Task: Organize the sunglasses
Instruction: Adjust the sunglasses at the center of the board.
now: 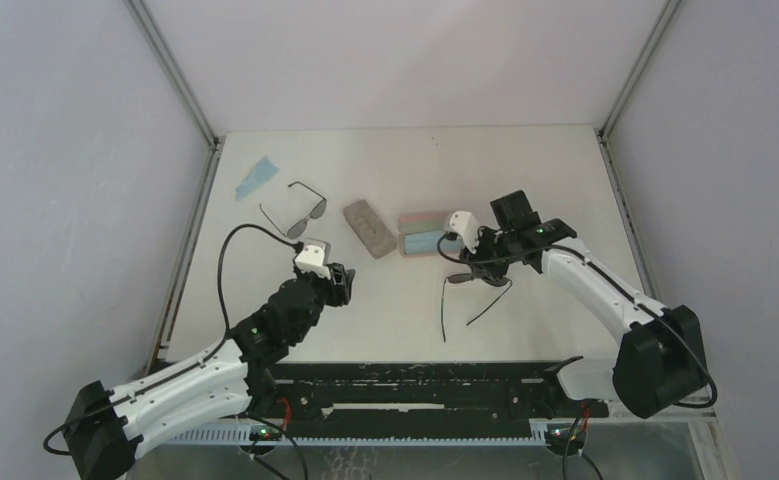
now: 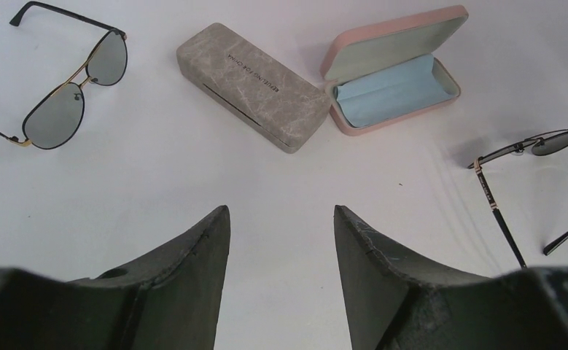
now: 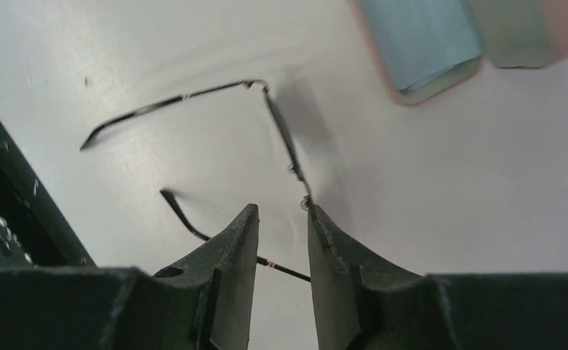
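Sunglasses (image 3: 284,138) inside slightly-parted right end effector (image 3: 282,211); left end effector (image 2: 281,211) spread; pink case (image 2: 394,47) near.

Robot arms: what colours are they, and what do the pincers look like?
Both the left arm and right arm have white shells with black joints. A black cable loops off the left one. The left pincer and right pincer have two dark grey, scuffed, wedge-shaped fingers each.

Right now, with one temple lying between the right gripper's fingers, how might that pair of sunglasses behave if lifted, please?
The sunglasses probably weigh little: the frame is thin wire. Held by one temple in the right gripper, they would likely swing or fold at the hinge, since both temples are unfolded. The narrow wire may slip.
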Robot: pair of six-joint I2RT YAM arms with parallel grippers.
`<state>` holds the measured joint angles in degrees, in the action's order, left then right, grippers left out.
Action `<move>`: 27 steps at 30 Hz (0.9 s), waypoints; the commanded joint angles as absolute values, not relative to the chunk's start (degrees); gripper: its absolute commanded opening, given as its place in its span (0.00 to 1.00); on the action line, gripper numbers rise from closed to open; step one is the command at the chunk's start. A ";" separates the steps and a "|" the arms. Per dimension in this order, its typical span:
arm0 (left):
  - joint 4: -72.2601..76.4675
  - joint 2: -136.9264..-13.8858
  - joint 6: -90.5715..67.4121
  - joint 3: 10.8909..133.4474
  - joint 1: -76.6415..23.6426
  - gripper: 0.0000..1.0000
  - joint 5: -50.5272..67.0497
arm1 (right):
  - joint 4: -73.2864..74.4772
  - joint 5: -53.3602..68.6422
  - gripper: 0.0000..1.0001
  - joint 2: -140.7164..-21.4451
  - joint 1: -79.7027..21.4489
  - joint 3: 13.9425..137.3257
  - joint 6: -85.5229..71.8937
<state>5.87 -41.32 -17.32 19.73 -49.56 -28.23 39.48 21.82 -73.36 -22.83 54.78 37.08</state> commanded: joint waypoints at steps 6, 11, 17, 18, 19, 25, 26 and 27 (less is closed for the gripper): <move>11.32 -40.68 -14.33 17.94 -49.22 0.60 -31.24 | 45.50 21.82 0.30 -77.79 -24.22 56.84 51.89; 11.33 -40.72 -14.41 18.02 -49.22 0.61 -30.86 | 44.62 21.85 0.30 -78.75 -24.37 57.21 53.48; 11.20 -41.04 -14.33 18.11 -49.22 0.61 -30.74 | 44.35 19.45 0.28 -81.54 -23.80 58.27 55.83; 11.32 -41.11 -14.33 18.11 -49.22 0.61 -30.76 | 44.12 19.79 0.28 -81.90 -23.65 58.41 55.89; 11.38 -41.13 -14.29 18.11 -49.22 0.61 -30.76 | 43.65 19.85 0.28 -82.15 -23.57 58.49 55.99; 11.45 -41.48 -13.90 18.27 -49.13 0.61 -31.18 | 42.95 19.79 0.27 -85.12 -23.39 60.03 56.62; 11.51 -41.60 -13.89 18.26 -49.13 0.61 -31.12 | 42.95 19.65 0.26 -85.72 -23.41 60.38 56.68; 11.51 -41.69 -13.89 18.28 -49.13 0.61 -31.15 | 43.23 19.57 0.25 -86.44 -23.36 60.77 56.69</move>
<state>8.75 -41.47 -15.25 18.74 -49.56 -29.91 44.56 19.53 -84.71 -23.64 57.80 55.13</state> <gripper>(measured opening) 0.609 0.268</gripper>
